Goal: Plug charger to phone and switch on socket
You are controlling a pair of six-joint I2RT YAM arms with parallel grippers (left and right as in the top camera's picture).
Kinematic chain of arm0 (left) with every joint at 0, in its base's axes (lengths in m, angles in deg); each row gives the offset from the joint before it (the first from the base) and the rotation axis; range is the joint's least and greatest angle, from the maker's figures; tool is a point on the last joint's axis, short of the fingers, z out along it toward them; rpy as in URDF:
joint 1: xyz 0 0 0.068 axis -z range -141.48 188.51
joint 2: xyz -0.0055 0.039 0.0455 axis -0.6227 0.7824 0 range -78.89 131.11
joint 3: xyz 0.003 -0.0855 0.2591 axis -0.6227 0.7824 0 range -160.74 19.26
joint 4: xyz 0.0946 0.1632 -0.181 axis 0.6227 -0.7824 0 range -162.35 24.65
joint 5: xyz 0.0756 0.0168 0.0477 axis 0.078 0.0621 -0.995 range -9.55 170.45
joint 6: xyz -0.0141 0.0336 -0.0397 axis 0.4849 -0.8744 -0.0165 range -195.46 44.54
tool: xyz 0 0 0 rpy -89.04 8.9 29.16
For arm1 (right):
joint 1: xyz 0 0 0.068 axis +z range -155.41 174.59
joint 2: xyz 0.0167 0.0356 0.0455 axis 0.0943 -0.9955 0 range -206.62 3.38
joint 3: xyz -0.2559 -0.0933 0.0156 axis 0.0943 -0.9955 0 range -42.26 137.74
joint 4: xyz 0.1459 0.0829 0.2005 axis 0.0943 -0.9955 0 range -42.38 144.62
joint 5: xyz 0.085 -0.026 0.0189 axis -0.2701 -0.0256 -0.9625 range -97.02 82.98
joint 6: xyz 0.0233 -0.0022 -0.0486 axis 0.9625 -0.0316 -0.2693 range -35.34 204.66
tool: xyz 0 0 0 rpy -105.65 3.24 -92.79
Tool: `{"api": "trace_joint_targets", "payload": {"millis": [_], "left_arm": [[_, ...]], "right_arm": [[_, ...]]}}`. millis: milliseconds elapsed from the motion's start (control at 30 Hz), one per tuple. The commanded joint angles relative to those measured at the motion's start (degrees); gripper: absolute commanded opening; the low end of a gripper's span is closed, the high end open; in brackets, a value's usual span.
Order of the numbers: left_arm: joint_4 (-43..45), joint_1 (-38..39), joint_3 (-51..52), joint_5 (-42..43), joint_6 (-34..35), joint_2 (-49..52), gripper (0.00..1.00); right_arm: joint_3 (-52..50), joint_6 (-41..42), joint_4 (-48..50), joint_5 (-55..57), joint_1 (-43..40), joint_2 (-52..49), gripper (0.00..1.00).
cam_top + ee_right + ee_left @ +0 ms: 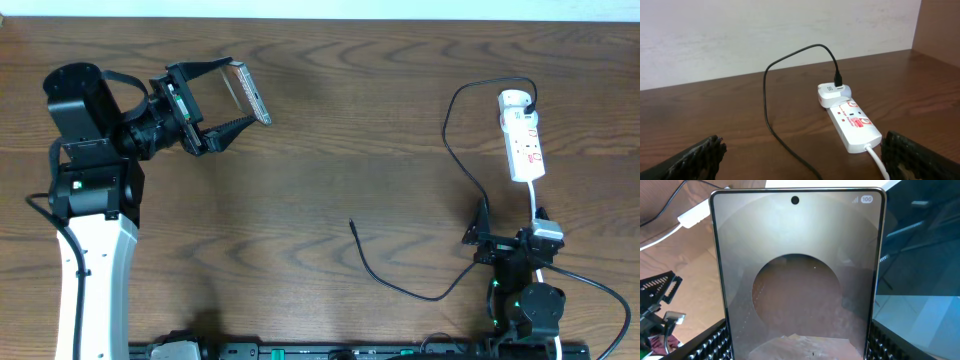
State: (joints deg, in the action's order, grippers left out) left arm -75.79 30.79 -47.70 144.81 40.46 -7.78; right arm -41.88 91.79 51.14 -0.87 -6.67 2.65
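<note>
My left gripper is shut on the phone, holding it by its long edges, lifted and tilted at the table's far left. In the left wrist view the phone fills the frame between the fingers, its screen with a large round mark facing the camera. The charger is a thin black cable running from a white adapter on the socket down to a loose plug tip on the table. My right gripper is open and empty, near the socket and cable.
The socket's white cord runs toward the right arm's base at the front edge. The left arm's white body stands at the front left. A pale wall rises behind the table's far edge.
</note>
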Motion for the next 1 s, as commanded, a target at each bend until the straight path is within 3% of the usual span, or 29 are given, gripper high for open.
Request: {"api": "trace_joint_targets", "payload": {"millis": [0,133,233,667,967], "left_arm": [[0.70,-0.24,-0.46,0.74,3.61,-0.55,0.07],[0.66,-0.24,-0.46,-0.33,1.84,-0.52,0.07],[-0.55,-0.24,-0.44,-4.07,-4.13,-0.48,0.07],[-19.56,-0.17,-0.44,-29.20,-57.29,1.79,0.07],[-35.45,-0.17,-0.33,-47.45,-78.20,6.36,0.07]], "right_arm": [[-0.07,-0.57,-0.20,-0.11,-0.24,0.22,0.99],[-0.07,-0.57,-0.20,-0.11,-0.24,0.22,0.99],[-0.07,-0.57,-0.20,-0.11,-0.24,0.22,0.99],[-0.07,-0.57,-0.20,-0.11,-0.24,0.22,0.99],[-0.07,-0.57,-0.20,-0.11,-0.24,0.22,0.99]]}}
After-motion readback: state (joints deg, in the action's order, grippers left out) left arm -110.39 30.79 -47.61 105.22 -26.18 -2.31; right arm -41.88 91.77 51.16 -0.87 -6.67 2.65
